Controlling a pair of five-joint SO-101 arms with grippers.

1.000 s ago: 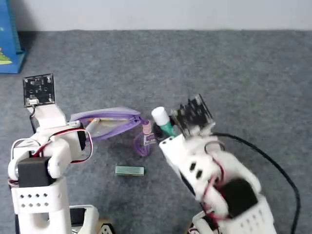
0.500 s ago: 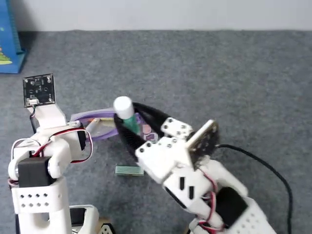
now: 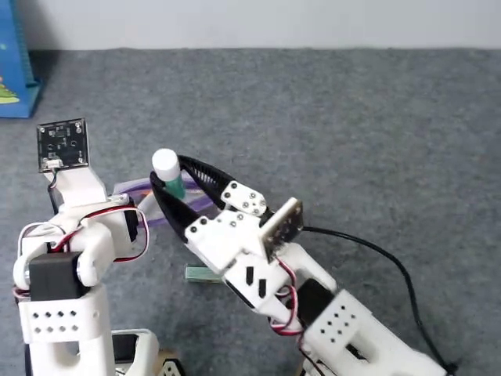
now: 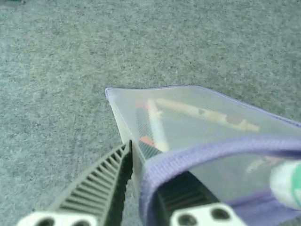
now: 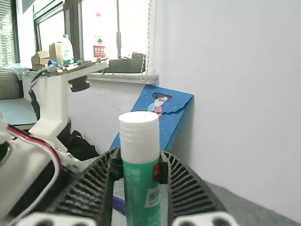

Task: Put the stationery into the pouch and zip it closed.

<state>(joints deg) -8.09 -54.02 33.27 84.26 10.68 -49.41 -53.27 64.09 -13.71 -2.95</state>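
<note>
The translucent pouch has a purple zipper edge and holds pens. My left gripper is shut on the pouch's wall near one end and holds its mouth up. In the high view a strip of the pouch shows beside the left arm. My right gripper is shut on a glue stick with a white cap and green body, upright over the pouch's mouth. The glue stick stands between the right fingers. Its tip shows in the left wrist view.
A small green block lies on the grey carpet in front of the pouch, partly hidden by the right arm. A blue box leans at the far left corner. A black cable trails from the right arm.
The right arm has swung left with the glue stick, from beside the pouch's right end to over its mouth near the left arm. The left arm kept still.
</note>
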